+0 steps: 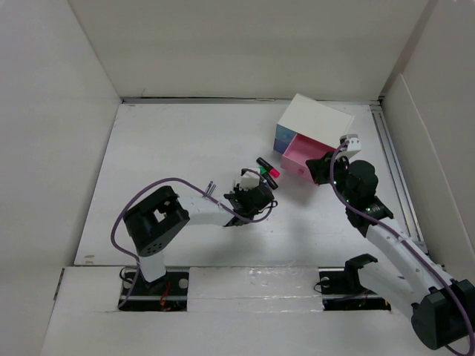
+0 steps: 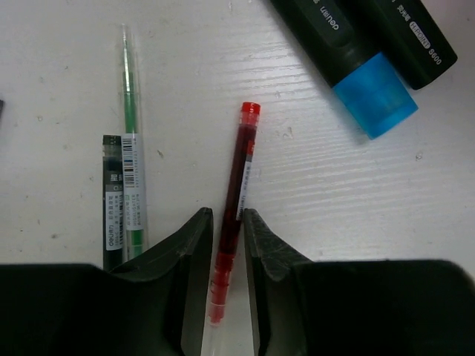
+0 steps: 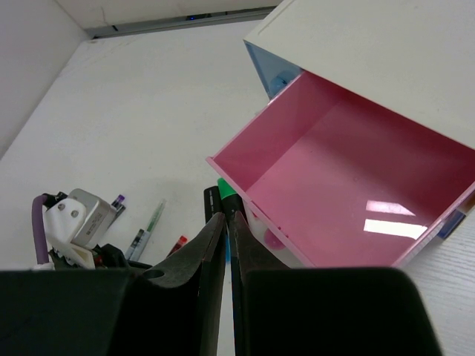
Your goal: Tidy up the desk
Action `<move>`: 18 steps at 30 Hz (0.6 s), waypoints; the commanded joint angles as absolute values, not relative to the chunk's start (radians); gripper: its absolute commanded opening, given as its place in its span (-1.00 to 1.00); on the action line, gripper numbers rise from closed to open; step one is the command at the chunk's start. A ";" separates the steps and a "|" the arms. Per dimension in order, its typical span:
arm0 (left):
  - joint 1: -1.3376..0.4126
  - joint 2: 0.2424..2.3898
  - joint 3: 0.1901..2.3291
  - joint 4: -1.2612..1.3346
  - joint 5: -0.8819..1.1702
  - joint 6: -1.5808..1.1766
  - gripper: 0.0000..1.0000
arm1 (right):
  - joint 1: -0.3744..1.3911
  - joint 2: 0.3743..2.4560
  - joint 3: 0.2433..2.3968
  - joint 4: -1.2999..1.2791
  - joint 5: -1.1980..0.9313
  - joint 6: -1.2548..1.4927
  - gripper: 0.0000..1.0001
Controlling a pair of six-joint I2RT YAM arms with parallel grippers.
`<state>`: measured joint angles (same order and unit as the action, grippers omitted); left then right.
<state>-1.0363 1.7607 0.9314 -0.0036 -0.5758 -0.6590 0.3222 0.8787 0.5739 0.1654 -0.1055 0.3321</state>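
Left gripper (image 2: 228, 216) fills the foreground of its wrist view, jaws set narrowly astride the red pen (image 2: 236, 200) at the lower barrel; whether the pads bear on it cannot be told. Right gripper (image 3: 226, 216) stands just before the pink drawer (image 3: 349, 163), jaws drawn to a thin slit, nothing seen held. Desk (image 1: 171, 148): lies beneath both arms and all items, walled by white panels. Assessed rigid and fixed, not itself for grasping; its matte surface looks smooth enough that round barrels may roll. White box (image 1: 319, 115): at the far right of the desk, its pink drawer standing open with no contents visible. Likely light and liable to slide if pushed. Blue-capped highlighter (image 2: 349, 52) and a second dark highlighter (image 2: 415, 37): lying side by side; stout bodies, best taken across the middle. Red pen: slim, stiff, probably slick and light; mid-barrel hold advised. Green pen (image 2: 132, 148): lies apart to the left, equally slender.
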 commanded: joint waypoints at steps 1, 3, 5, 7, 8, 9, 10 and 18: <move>-1.029 1.775 0.917 -0.008 -0.566 -0.667 -0.62 | 0.330 0.867 0.583 0.219 -0.114 0.327 -0.75; -1.029 1.787 0.916 -0.008 -0.558 -0.667 -0.87 | 0.330 0.862 0.581 0.215 -0.107 0.328 -0.75; -1.029 1.792 0.913 0.021 -0.554 -0.670 -1.00 | 0.330 0.850 0.581 0.215 -0.101 0.327 -0.75; -1.029 1.781 0.916 0.017 -0.558 -0.675 -1.00 | 0.330 0.839 0.578 0.212 -0.092 0.327 -0.75; -1.029 1.772 0.919 0.006 -0.560 -0.678 -1.00 | 0.330 0.835 0.577 0.212 -0.089 0.327 -0.75; -1.029 1.738 0.929 0.003 -0.564 -0.675 -1.00 | 0.330 0.831 0.575 0.210 -0.077 0.330 -0.75; -1.041 1.717 0.939 -0.023 -0.571 -0.673 -1.00 | 0.330 0.821 0.575 0.209 -0.074 0.330 -0.76; -1.042 1.490 1.054 0.041 -0.405 -0.638 -1.00 | 0.330 0.664 0.546 0.164 0.070 0.337 -0.80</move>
